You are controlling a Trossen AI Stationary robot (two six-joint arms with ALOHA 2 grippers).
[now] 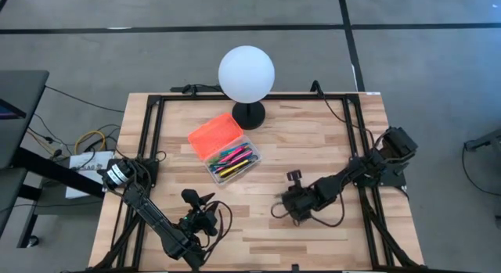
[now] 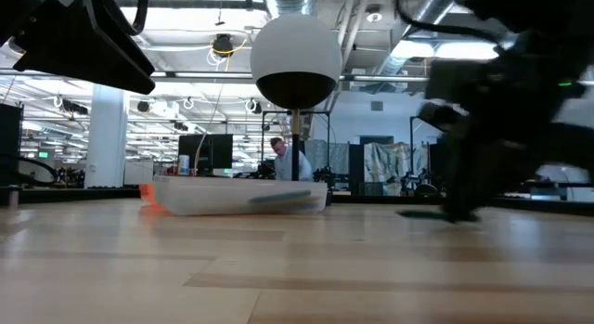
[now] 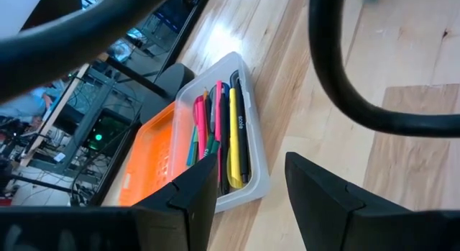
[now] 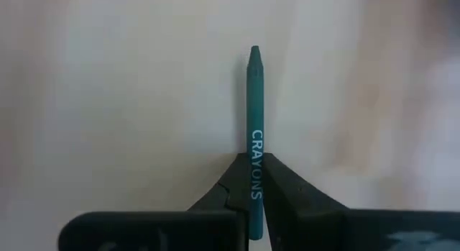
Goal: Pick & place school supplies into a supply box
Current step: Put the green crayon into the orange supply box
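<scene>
**Crayon pinched, carry to the case pending**

Right gripper (image 4: 253, 197): jaws pressed together on a slim teal-green wax crayon (image 4: 254, 114), printed CRAYONS down its wrapper. Most of the crayon's length juts forward past the jaw tips, point outward, over the pale wooden desk (image 1: 313, 140). Cannot tell whether the crayon is lifted clear of the desk or touching it.

Left gripper (image 3: 248, 190): jaws spread, nothing between them. It waits raised over the near part of the desk.

The small clear plastic pencil case (image 1: 235, 165) lies ahead of the left jaws and well apart from the right jaws, across the desk. Its bright orange ribbed lid (image 1: 213, 134) is open beside it. Pink, yellow, green and black pens (image 3: 219, 136) lie lengthwise inside. A white globe lamp (image 1: 246, 73) stands just beyond the case.

Step in hand, by my reading: the pick. Next move calls for lifting, carrying over the open case, aligning the crayon with the case's long axis, then releasing.
</scene>
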